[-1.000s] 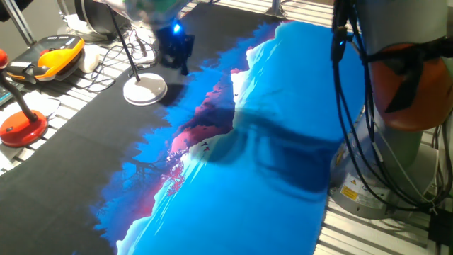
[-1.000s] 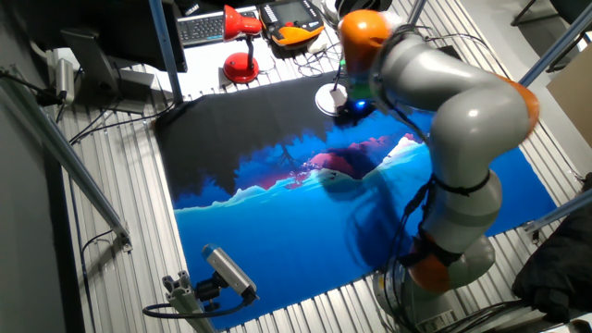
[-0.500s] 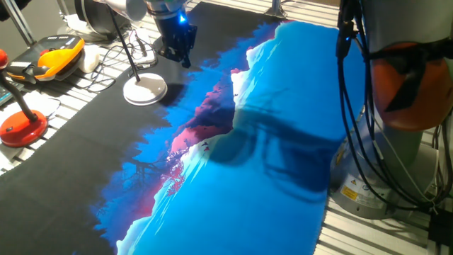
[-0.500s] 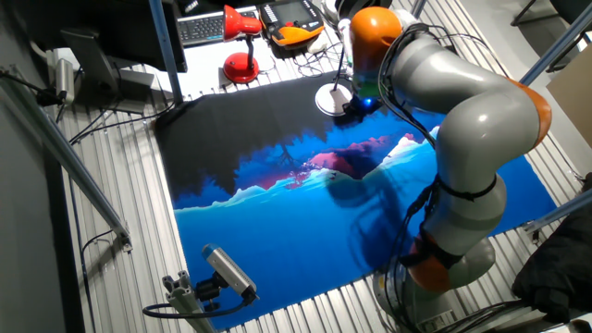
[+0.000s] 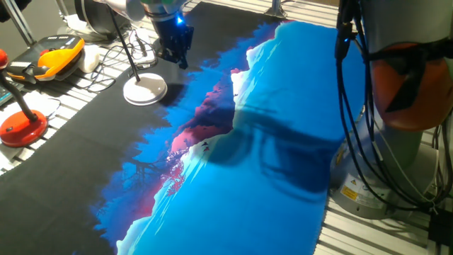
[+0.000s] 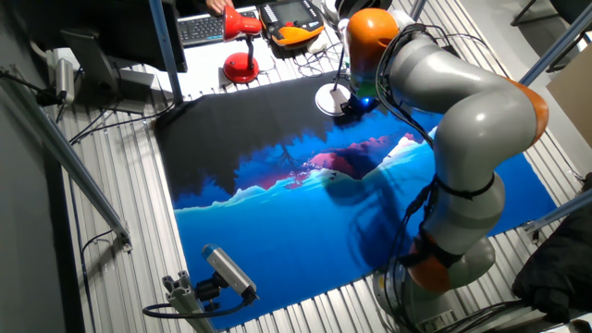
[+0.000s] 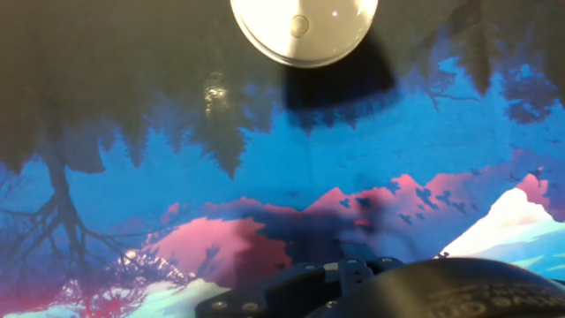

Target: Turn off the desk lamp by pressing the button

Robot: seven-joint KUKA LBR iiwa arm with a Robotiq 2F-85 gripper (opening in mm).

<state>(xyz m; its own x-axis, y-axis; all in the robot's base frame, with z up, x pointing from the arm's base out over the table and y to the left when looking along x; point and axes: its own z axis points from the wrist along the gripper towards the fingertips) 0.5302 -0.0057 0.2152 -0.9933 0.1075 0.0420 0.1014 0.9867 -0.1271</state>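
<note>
The desk lamp's flat round white base (image 5: 145,90) stands on the dark far part of the printed mat, with its thin dark stem (image 5: 124,44) slanting up and left; I cannot make out its head. My gripper (image 5: 174,55), dark with a blue light, hovers just right of the base, apart from it. In the other fixed view the gripper (image 6: 352,107) is right next to the base (image 6: 329,98). The hand view shows the base (image 7: 305,31) at the top edge with a small round button (image 7: 299,25) on it. My closed fingers show at the bottom edge.
A blue, pink and black landscape mat (image 5: 269,156) covers the table. A red-based lamp (image 5: 21,126) stands at the left, and it shows in the other fixed view (image 6: 240,65) too. An orange and black pendant (image 5: 60,57) and cables lie behind the white base.
One second ago the arm was blurred with motion; now it is steady. The gripper has risen slightly. The lamp has not moved.
</note>
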